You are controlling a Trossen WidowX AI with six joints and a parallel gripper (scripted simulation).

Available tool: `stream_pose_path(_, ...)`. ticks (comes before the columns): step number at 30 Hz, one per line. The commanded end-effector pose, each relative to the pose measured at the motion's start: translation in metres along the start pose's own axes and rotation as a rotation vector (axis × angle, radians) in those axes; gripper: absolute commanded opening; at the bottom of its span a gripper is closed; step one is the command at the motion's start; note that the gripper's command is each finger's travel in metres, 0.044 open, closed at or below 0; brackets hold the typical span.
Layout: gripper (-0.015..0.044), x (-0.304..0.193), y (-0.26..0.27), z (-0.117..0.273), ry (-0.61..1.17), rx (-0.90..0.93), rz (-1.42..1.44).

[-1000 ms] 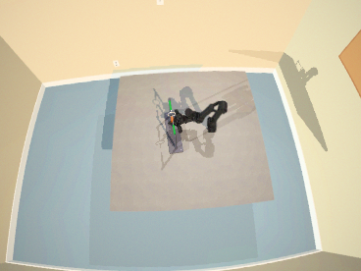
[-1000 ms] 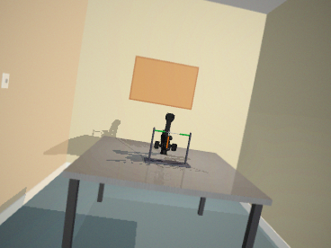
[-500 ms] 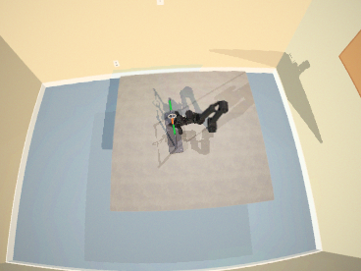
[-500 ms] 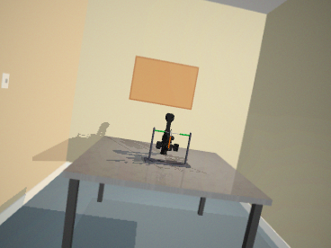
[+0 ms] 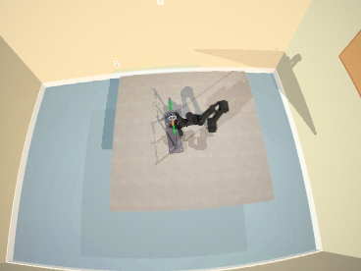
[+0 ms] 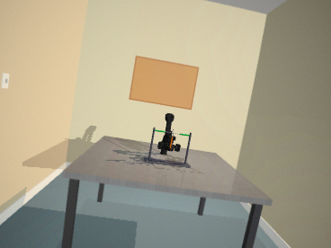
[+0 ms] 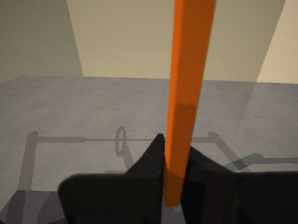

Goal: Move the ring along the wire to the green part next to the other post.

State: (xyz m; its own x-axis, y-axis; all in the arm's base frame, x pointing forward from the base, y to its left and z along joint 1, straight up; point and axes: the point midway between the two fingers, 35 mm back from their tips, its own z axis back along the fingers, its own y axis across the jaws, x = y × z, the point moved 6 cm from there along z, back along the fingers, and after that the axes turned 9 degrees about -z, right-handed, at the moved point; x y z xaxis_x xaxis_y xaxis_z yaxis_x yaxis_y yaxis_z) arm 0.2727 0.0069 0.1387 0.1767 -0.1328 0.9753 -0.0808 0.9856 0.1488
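The pale ring (image 5: 172, 118) is around the wire's thin grey middle stretch, between the two green parts; whether it touches the wire is too small to tell. Its orange handle (image 5: 173, 123) (image 6: 172, 142) (image 7: 187, 75) hangs down below the wire, nearly upright. My gripper (image 7: 165, 138) is shut on the handle, low on it. One green part (image 5: 170, 105) (image 6: 159, 130) joins the left post (image 6: 151, 146) in the exterior view; the other green part (image 5: 175, 132) (image 6: 184, 135) joins the right post (image 6: 188, 148). The wire itself is out of the wrist view.
The posts stand on a dark base (image 5: 176, 146) on the grey-brown table (image 5: 147, 187) (image 6: 225, 180). The black arm (image 5: 216, 110) (image 6: 169, 121) reaches in from one side of the wire. Shadows of the ring (image 7: 121, 141), wire and posts fall on the table in the wrist view.
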Motion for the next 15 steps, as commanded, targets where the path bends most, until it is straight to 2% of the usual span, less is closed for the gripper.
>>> stream_pose_path(1, -0.015, 0.0, 0.004, 0.0, -0.001, -0.004, -0.004)
stream_pose_path(15, -0.015, -0.003, 0.018, 0.0, 0.0, -0.003, -0.006)
